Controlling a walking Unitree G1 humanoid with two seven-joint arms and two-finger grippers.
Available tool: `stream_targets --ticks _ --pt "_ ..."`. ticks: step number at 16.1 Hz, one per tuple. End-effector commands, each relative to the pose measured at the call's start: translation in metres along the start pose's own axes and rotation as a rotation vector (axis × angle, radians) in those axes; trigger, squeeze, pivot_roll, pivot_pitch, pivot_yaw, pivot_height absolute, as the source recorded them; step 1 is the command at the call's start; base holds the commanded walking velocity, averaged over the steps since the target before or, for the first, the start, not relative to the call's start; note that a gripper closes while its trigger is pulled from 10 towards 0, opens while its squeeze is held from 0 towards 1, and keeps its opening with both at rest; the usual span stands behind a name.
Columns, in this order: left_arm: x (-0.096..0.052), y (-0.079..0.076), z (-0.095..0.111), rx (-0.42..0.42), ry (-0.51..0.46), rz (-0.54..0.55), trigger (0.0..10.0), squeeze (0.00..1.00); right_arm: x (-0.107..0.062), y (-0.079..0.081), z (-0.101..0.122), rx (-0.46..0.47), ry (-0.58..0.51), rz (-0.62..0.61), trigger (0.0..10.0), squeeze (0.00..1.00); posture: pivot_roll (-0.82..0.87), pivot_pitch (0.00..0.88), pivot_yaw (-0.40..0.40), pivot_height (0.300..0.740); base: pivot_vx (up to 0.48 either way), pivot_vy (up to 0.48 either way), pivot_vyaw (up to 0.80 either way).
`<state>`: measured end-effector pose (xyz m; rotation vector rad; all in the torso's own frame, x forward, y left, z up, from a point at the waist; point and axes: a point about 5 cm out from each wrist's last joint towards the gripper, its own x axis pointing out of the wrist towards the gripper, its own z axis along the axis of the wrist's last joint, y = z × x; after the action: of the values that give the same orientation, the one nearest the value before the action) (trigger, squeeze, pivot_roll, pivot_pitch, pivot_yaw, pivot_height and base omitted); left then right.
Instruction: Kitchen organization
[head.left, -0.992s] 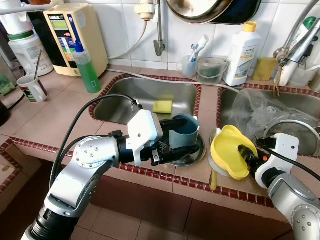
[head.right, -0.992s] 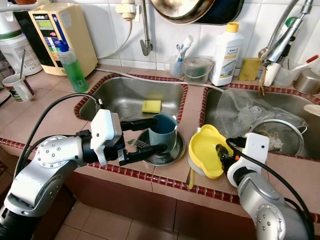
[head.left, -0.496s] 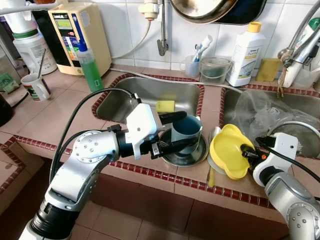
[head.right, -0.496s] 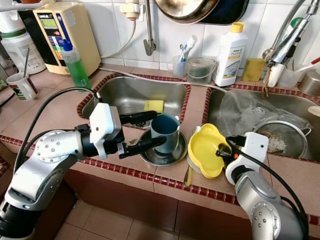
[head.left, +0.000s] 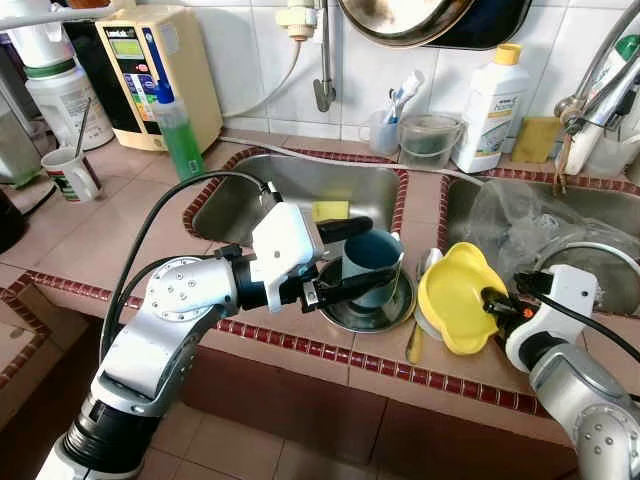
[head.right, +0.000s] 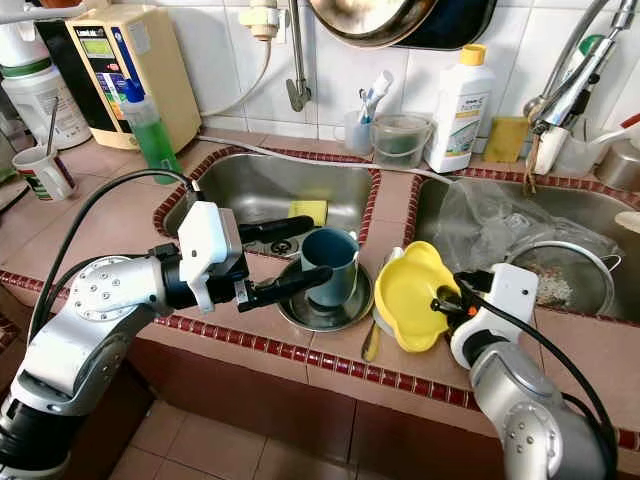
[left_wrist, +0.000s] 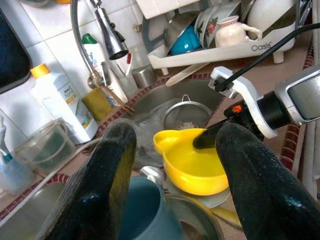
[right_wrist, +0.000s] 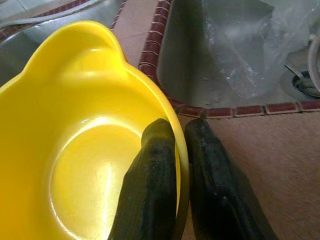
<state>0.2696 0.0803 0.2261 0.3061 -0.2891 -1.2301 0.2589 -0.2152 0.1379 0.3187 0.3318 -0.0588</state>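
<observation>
While our left gripper (head.left: 355, 258) is sitting spread wide around the blue cup (head.left: 372, 266) mid-frame, fingers on either side of it, that cup is standing in a steel dish (head.left: 370, 309) on the tiled counter (head.left: 130, 225). Lower right, our right gripper (right_wrist: 176, 150) is pinching the yellow bowl (head.left: 455, 300) by its rim, tilted up.

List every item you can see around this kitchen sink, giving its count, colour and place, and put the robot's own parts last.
cup: 1, blue, on the steel plate
steel plate: 1, silver, counter edge between basins
bowl: 1, yellow, tilted, right of the plate
sponge: 1, yellow, left basin
soap bottle: 1, green, left counter
white bottle: 1, yellow cap, back ledge
mug: 1, white, far left
strainer: 1, metal, right basin
left hand: open, fingers either side of the cup
right hand: shut on the bowl rim
</observation>
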Motion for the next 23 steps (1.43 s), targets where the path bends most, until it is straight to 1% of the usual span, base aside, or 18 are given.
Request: stream_targets --ticks 1,5,6,7,8,9,11,15,18,23 --pt "-0.003 0.007 0.003 0.026 0.004 0.023 10.0 0.0 0.003 0.003 0.001 0.005 0.005 0.013 0.0 0.0 -0.13 0.0 0.062 0.74 0.0 0.0 0.0" --pt "-0.003 0.008 0.004 0.034 0.002 0.018 10.0 0.0 0.005 0.006 0.002 0.01 0.01 0.029 0.0 0.0 -0.13 0.0 0.06 0.74 0.0 0.0 0.0" --pt "-0.003 0.007 0.004 0.035 0.002 0.016 10.0 0.0 0.004 0.007 0.002 0.011 0.011 0.031 0.7 0.0 -0.13 0.0 0.06 0.74 0.0 0.0 0.0" --pt "-0.003 0.006 0.004 0.033 0.003 0.013 10.0 0.0 0.003 0.008 0.001 0.013 0.013 0.043 0.0 0.0 -0.13 0.0 0.061 0.74 0.0 0.0 0.0" --pt "-0.003 0.006 0.003 0.032 0.003 0.009 10.0 0.0 0.001 0.011 0.001 0.011 0.023 0.08 8.6 0.0 -0.14 0.0 0.061 0.74 0.0 0.0 0.0" --pt "-0.003 0.007 0.003 0.032 0.003 0.006 10.0 0.0 -0.001 0.012 0.002 0.005 0.022 0.099 10.0 0.0 -0.14 0.0 0.063 0.74 0.0 0.0 0.0" --pt "-0.002 0.007 0.003 0.036 0.001 0.002 10.0 0.0 -0.006 0.012 0.005 -0.021 0.014 0.129 10.0 0.0 -0.15 0.0 0.066 0.74 0.0 0.0 0.0" --pt "-0.001 0.008 0.003 0.038 0.001 -0.004 10.0 0.0 -0.013 0.006 0.008 -0.053 0.004 0.117 10.0 0.0 -0.16 0.0 0.074 0.74 0.0 0.0 0.0" --pt "0.0 0.009 0.003 0.034 -0.001 -0.019 10.0 0.0 -0.022 -0.001 0.012 -0.074 -0.004 0.102 10.0 0.0 -0.17 0.0 0.084 0.74 0.0 0.0 0.0" --pt "0.0 0.009 0.002 0.03 0.002 -0.028 10.0 0.0 -0.028 -0.008 0.012 -0.086 -0.014 0.062 10.0 0.0 -0.19 0.0 0.098 0.74 0.0 0.0 0.0"
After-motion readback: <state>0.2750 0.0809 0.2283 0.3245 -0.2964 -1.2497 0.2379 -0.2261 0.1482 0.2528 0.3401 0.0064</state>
